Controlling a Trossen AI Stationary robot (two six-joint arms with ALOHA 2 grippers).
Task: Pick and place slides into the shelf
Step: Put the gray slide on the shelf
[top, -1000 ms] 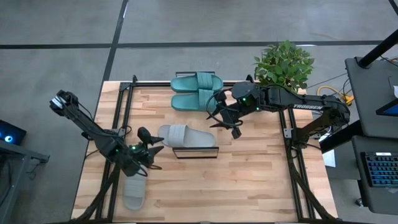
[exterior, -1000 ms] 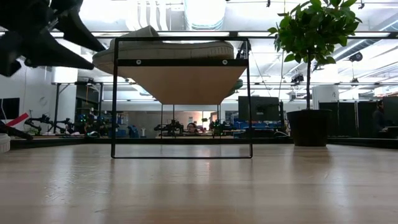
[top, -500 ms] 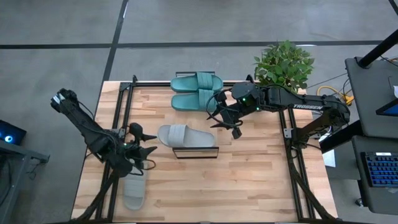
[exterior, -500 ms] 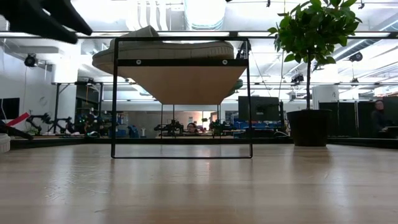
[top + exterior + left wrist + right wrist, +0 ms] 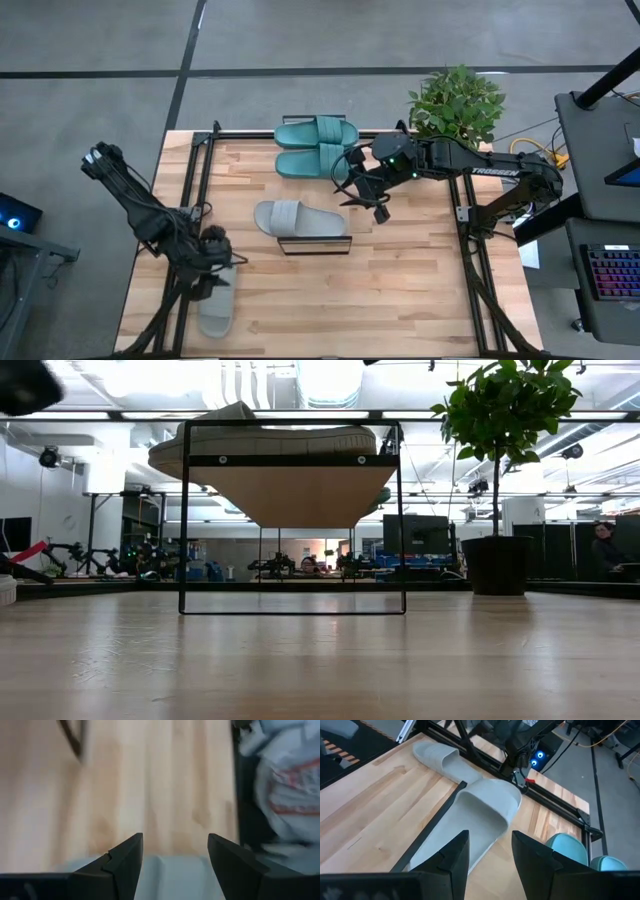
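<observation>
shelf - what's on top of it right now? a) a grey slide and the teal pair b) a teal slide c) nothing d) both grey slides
a: in the high view one grey slide lies on the shelf, the other grey slide is by the left gripper, and the teal pair sits on the shelf too.

We see our left arm reaching in from the table's left edge, bent at the elbow, its wrist turned down near the front left corner. The left gripper [image 5: 213,268] points at the tabletop, and in its wrist view its two dark fingers [image 5: 122,865] stand apart with a clear gap between them, nothing in it. Our right arm stretches from the right side toward the middle of the table, nearly straight and held above the surface. The right gripper [image 5: 362,190] hangs at its end; its fingers [image 5: 455,860] are likewise parted and grip nothing.
</observation>
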